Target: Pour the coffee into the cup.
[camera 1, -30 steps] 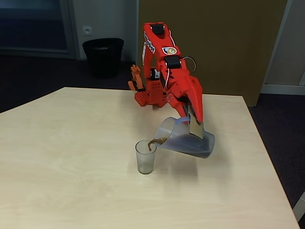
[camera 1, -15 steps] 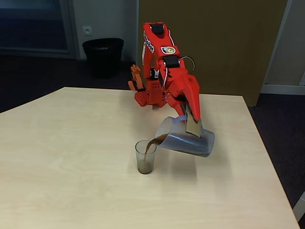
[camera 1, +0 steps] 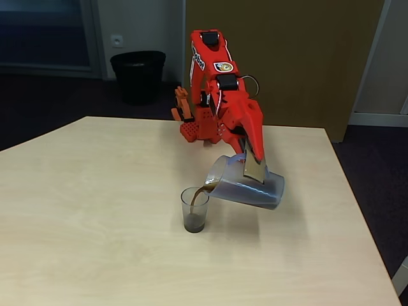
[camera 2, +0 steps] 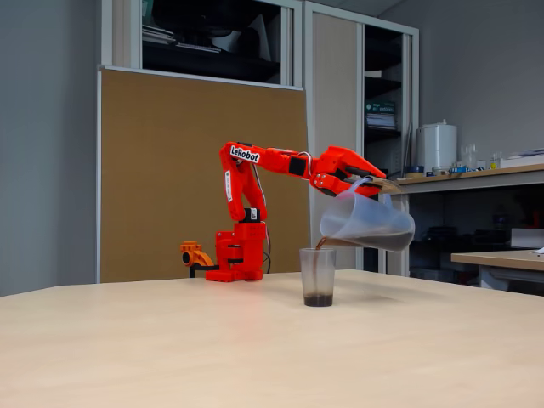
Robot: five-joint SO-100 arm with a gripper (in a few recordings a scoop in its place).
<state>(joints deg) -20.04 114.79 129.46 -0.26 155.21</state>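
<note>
One table [camera 1: 95, 255], pale wood, bearing all below; one red arm [camera 1: 213, 83], base at the far edge, reaching forward and down, wrist rolled to tip its load; gripper [camera 1: 254, 162] clamped on the pitcher [camera 1: 248, 188] at its handle side, spout lowest, just over the cup's rim; one cup [camera 1: 194, 209], upright, mid-table, dark pool at the bottom; coffee [camera 1: 199, 191] running in a thin stream from spout to cup. Handling advice: hold the tilt slow and the spout centred over the rim, since the light cup would tip easily if touched
</note>
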